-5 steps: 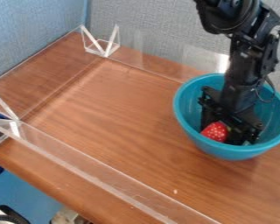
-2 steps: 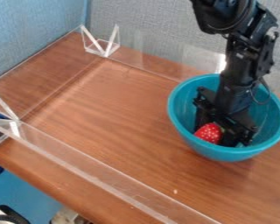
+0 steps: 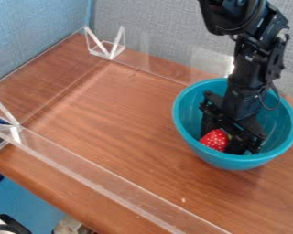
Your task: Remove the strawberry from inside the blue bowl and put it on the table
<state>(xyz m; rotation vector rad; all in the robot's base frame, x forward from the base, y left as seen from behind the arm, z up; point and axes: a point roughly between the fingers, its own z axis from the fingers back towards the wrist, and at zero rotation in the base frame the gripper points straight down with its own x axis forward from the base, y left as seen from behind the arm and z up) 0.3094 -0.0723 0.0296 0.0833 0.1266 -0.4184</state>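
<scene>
The berry (image 3: 215,140) is in the bowl (image 3: 183,128), down low on the side that is close to us. The bowl sits on the table (image 3: 124,137), over on the right of the picture. The gripper (image 3: 222,139) reaches down into the bowl from above, and its tips are right at the berry.

Some parts are hard to see. The arm (image 3: 244,64) is black and goes off the top of the picture. It hides the middle of the bowl and some of the back. The tips are dark and all mixed up with dark shade, so I can't see how they touch the berry. The gripper looks open, but I can't tell if it is pinching the berry. One side of the berry is tucked behind the black parts. I can't see its green leaves.

I can't tell which way the berry points. Its long way is hard to make out too, because only a round red bit with pale dots shows. The clear wall (image 3: 100,178) is see-through, so its edges are faint.
</scene>
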